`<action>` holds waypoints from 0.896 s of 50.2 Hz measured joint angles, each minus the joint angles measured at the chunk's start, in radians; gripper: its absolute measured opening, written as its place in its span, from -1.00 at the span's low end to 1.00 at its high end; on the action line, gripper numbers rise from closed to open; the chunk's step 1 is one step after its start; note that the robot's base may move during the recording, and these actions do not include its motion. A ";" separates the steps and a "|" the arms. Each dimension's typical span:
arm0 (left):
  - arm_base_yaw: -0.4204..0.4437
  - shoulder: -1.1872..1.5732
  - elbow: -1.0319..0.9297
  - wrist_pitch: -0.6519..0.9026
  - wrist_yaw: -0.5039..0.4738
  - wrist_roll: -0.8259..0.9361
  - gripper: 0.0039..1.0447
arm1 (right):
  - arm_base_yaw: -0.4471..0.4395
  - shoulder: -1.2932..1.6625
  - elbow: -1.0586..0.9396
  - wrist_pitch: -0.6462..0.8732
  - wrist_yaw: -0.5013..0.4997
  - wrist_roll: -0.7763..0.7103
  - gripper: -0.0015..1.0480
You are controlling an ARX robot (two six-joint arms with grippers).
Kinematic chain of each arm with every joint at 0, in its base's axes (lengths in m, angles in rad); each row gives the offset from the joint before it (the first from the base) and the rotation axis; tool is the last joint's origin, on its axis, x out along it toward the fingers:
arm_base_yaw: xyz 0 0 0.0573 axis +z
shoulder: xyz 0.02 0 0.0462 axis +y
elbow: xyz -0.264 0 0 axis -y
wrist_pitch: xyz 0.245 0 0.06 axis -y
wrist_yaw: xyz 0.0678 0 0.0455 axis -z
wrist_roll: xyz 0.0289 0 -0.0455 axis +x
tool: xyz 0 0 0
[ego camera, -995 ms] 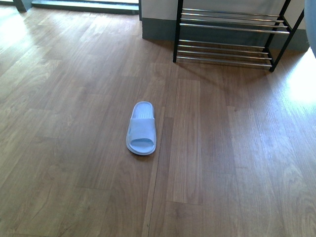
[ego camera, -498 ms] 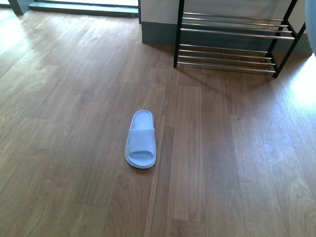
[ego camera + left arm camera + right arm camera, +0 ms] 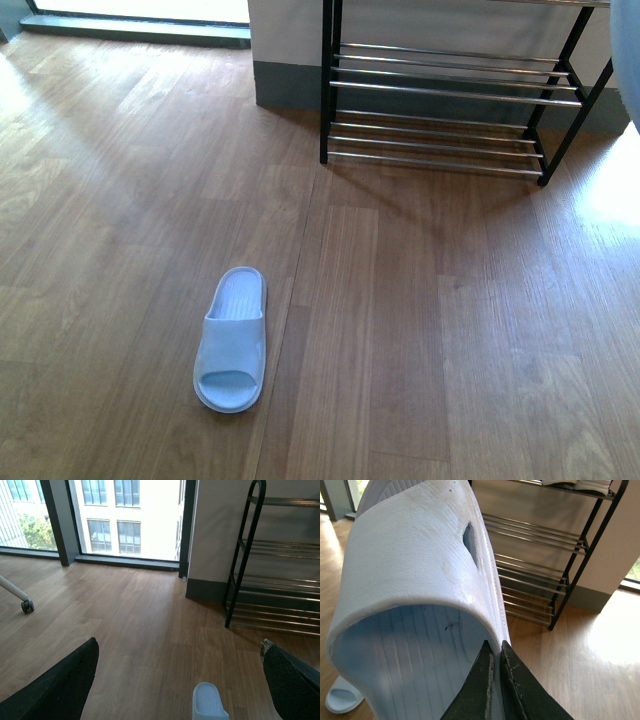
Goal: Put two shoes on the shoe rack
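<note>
Right wrist view: pale blue foam slipper (image 3: pixel 410 565) pinched by its strap edge in the right gripper (image 3: pixel 496 649), short of the black-framed chrome-bar shoe rack (image 3: pixel 572 587); best carried level onto a bare tier.

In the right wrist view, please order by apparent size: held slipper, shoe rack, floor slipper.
1. held slipper, which looks huge only because it is nearest the camera
2. shoe rack
3. floor slipper
</note>
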 joint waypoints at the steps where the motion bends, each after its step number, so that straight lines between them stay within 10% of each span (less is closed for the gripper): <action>1: 0.000 0.000 0.000 0.000 0.000 0.000 0.83 | 0.000 0.000 0.000 0.000 -0.003 0.000 -0.97; 45: 0.000 0.000 0.000 0.000 0.000 0.000 0.83 | 0.000 0.000 0.000 0.000 -0.003 0.000 -0.97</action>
